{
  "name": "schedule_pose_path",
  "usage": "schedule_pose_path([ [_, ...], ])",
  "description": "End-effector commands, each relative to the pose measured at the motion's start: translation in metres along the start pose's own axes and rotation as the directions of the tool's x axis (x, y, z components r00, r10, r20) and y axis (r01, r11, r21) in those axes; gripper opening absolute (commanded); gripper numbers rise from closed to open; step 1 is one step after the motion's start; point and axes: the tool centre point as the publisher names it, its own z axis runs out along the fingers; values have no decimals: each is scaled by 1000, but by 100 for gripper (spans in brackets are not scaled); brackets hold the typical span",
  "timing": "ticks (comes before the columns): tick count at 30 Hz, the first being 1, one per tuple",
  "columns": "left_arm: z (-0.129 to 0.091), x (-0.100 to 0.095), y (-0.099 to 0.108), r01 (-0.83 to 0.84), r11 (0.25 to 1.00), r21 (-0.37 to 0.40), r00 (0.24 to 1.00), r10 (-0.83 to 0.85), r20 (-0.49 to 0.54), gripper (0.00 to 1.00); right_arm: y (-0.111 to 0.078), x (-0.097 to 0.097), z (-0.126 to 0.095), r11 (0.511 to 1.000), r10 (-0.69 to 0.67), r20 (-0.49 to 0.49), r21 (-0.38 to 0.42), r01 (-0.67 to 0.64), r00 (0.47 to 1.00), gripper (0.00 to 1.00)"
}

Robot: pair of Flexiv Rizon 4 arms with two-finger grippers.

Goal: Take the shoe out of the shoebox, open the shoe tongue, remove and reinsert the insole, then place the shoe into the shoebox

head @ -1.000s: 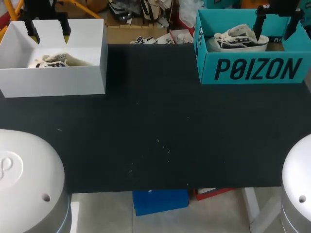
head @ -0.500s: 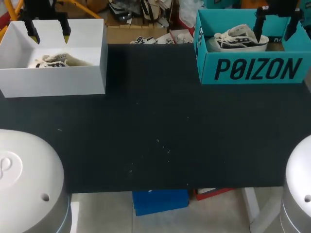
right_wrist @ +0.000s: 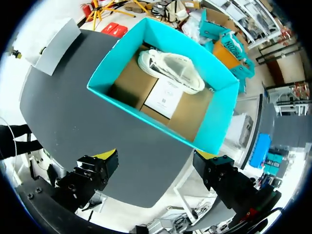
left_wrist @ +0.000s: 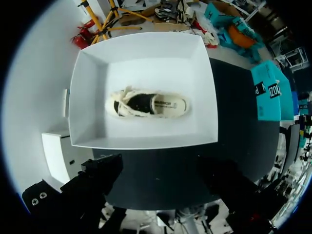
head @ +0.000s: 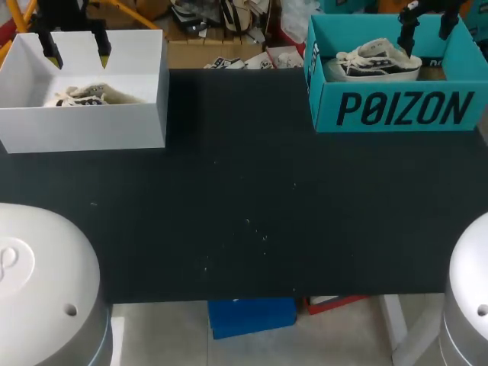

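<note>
while a dark-and-white shoe (head: 377, 61) lay inside the teal shoebox (head: 396, 110), along one long wall, the right jaws were held above that box, spread wide and empty. well apart from the teal shoebox, across the dark surface (head: 244, 213), a white shoebox (head: 84, 126) was seen with a cream shoe (head: 80, 95) inside; the left jaws were held over it, likewise spread wide, nothing gripped.

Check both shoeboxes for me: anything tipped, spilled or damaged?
Nothing stands out. One shoe lies inside the white shoebox, a second shoe inside the teal shoebox beside a paper sheet. Both boxes sit upright and look intact.
</note>
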Motion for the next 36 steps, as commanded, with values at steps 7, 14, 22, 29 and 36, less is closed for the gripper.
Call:
schedule_pose_path([
  [7,0,0,0,1,1000,-2,1000,-1,3,100,-9,3,0,894,-420,133,-107,435,898,100],
  [14,0,0,0,1,1000,-2,1000,-1,3,100,21,-7,10,747,-635,83,-189,638,768,100],
  [22,0,0,0,1,1000,-2,1000,-1,3,100,59,-18,27,652,-741,49,-184,736,669,100],
  [29,0,0,0,1,1000,-2,1000,-1,3,100,95,-28,53,594,-795,44,-143,792,605,100],
  [36,0,0,0,1,1000,-2,1000,-1,3,100,121,-43,86,607,-786,61,-118,786,616,46],
])
